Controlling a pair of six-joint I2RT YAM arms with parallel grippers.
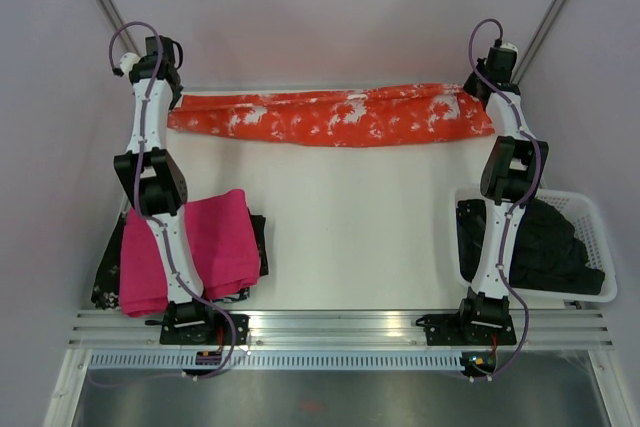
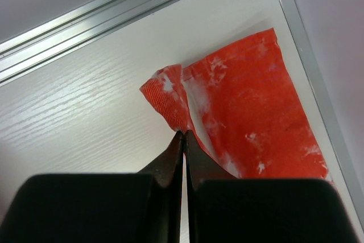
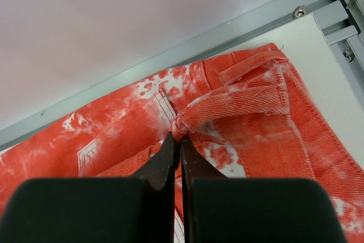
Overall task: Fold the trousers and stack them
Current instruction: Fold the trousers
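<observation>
The orange-red trousers [image 1: 330,115] with white blotches lie stretched in a long band across the far edge of the table. My left gripper [image 1: 172,99] is shut on the leg hem at the left end; in the left wrist view the pinched cuff [image 2: 168,99] bunches at my closed gripper [image 2: 184,134]. My right gripper [image 1: 478,95] is shut on the waistband at the right end; in the right wrist view a fold of the waistband [image 3: 227,103] is pinched in my closed gripper [image 3: 180,137].
A folded magenta-pink cloth [image 1: 215,242] lies on a dark patterned garment at the near left, under my left arm. A white basket [image 1: 590,222] with dark clothing stands at the right. A metal rail [image 2: 114,9] runs along the table's far edge.
</observation>
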